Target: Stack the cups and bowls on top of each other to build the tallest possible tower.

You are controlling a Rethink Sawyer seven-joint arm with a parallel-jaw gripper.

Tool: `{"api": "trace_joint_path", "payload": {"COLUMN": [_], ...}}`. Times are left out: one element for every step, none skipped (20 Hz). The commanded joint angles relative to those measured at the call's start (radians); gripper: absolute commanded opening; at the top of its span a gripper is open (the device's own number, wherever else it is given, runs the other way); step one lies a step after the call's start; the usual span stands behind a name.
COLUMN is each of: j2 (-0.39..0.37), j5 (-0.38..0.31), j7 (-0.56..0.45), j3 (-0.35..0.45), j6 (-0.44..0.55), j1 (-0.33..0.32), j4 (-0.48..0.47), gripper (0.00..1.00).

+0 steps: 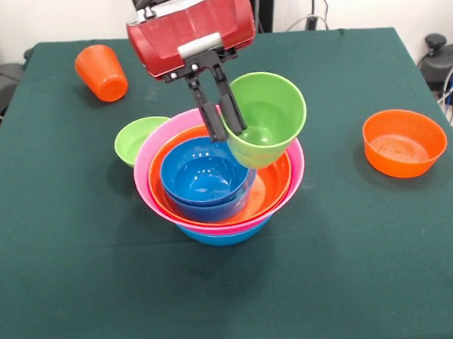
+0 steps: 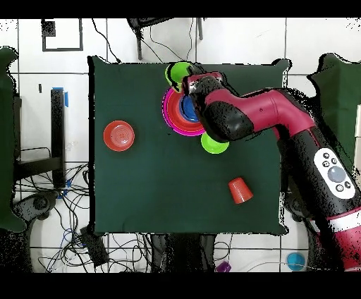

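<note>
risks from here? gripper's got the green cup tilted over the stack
1. The gripper pinches only the rim of the green cup, which hangs tilted; it may slip or land crooked.
2. The cup sits off-centre over the small blue bowl, so it could glance off the tower.
3. The small green bowl sits close beside the tower and could get knocked.

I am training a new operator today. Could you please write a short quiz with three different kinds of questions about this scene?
1. True or false: the gripper holds the green cup by its rim, above the tower.
2. Which bowl sits innermost in the tower? A) pink B) small blue C) lime-green
3. Fill in: the orange cup lies on its ____ near a table corner.

Key
1. True: one of the fingers is inside the cup, the other outside.
2. B: the small blue bowl.
3. Side.
</note>
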Motion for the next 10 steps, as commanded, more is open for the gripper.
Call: {"api": "trace_joint_path", "payload": {"j2": [-0.013,-0.014,-0.016,-0.015,-0.013,-0.011,-0.009,-0.005,0.000,0.003], "j5": [-0.009,-0.010,-0.011,-0.012,-0.013,-0.014,-0.015,-0.014,-0.022,-0.025], "j7": [-0.297,-0.299,-0.301,-0.303,-0.309,-0.315,-0.330,-0.339,-0.364,-0.374], "j3": [-0.072,-0.071,-0.071,-0.071,-0.068,-0.066,-0.058,-0.052,-0.040,-0.033], "j6": [0.143,0.142,0.141,0.140,0.137,0.134,0.128,0.123,0.107,0.099], "j1": [0.055,0.056,0.056,0.056,0.053,0.050,0.041,0.035,0.022,0.015], "j4": [-0.079,-0.078,-0.078,-0.078,-0.078,-0.078,-0.074,-0.076,-0.077,-0.076], "gripper": [0.00,0.00,0.00,0.00,0.00,0.00,0.00,0.00,0.00,0.00]}}
